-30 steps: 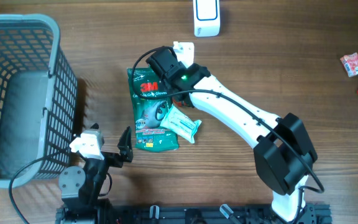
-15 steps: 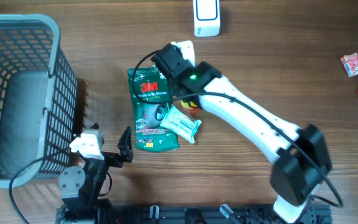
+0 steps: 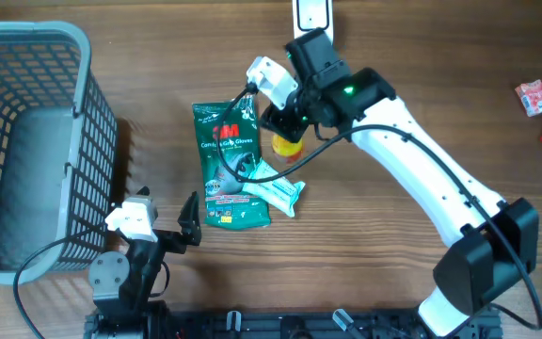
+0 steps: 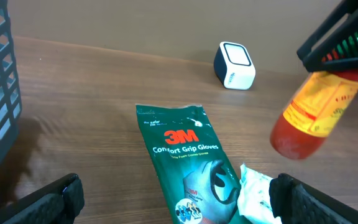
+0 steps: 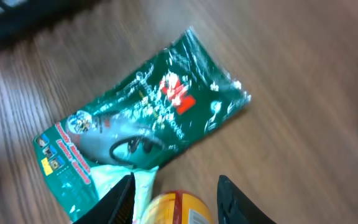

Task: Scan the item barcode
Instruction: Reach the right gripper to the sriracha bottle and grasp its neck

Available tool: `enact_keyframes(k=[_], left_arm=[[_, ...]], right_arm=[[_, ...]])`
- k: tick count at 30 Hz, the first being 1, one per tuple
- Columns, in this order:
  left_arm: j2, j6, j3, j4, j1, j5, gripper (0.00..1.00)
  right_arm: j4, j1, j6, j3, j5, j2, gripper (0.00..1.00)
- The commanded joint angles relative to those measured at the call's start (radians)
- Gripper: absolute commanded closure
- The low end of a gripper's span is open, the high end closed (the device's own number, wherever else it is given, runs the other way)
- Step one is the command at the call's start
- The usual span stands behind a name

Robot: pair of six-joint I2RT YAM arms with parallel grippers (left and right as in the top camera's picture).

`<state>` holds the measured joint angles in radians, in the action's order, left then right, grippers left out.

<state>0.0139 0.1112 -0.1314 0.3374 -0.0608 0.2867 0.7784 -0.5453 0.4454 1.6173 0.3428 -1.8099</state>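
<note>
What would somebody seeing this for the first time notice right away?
First, the red bottle with a yellow label, gripped at its top by the right arm's fingers and hanging above the table, near the white scanner. Next, the green 3M gloves pack lying flat mid-table, with a pale packet overlapping its right side. The big grey basket takes up the left side.

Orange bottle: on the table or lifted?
Lifted. The right gripper holds the bottle by its top, tilted; in the left wrist view its base hangs clear of the table.
</note>
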Motion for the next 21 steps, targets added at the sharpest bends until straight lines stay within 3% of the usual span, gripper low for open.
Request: enact_keyframes(k=[1, 11, 15, 16, 17, 18, 20, 21], left_arm=[[-0.007, 0.006, 0.003, -0.003, 0.005, 0.012, 0.0], [-0.007, 0.006, 0.003, -0.002, 0.005, 0.012, 0.0], [-0.007, 0.006, 0.003, -0.002, 0.005, 0.012, 0.0], [-0.007, 0.006, 0.003, -0.003, 0.005, 0.012, 0.0], [-0.007, 0.006, 0.003, -0.002, 0.005, 0.012, 0.0], [-0.007, 0.006, 0.003, -0.003, 0.005, 0.012, 0.0], [-0.007, 0.006, 0.003, -0.002, 0.005, 0.012, 0.0], [-0.007, 0.006, 0.003, -0.003, 0.005, 0.012, 0.0]], right_arm=[[-0.064, 0.036, 0.166, -0.002, 0.172, -0.038, 0.72], [-0.108, 0.052, 0.339, -0.002, 0.25, -0.179, 0.69], [-0.12, 0.052, 0.338, -0.002, 0.233, -0.21, 0.57], [-0.119, 0.052, 0.336, -0.002, 0.224, -0.21, 0.48], [-0.119, 0.052, 0.309, 0.002, 0.199, -0.205, 0.28], [-0.117, 0.052, 0.271, 0.012, 0.172, -0.2, 0.15], [-0.099, 0.052, 0.199, 0.041, 0.132, -0.186, 0.0], [-0.081, 0.052, 0.153, 0.066, 0.113, -0.165, 0.0]])
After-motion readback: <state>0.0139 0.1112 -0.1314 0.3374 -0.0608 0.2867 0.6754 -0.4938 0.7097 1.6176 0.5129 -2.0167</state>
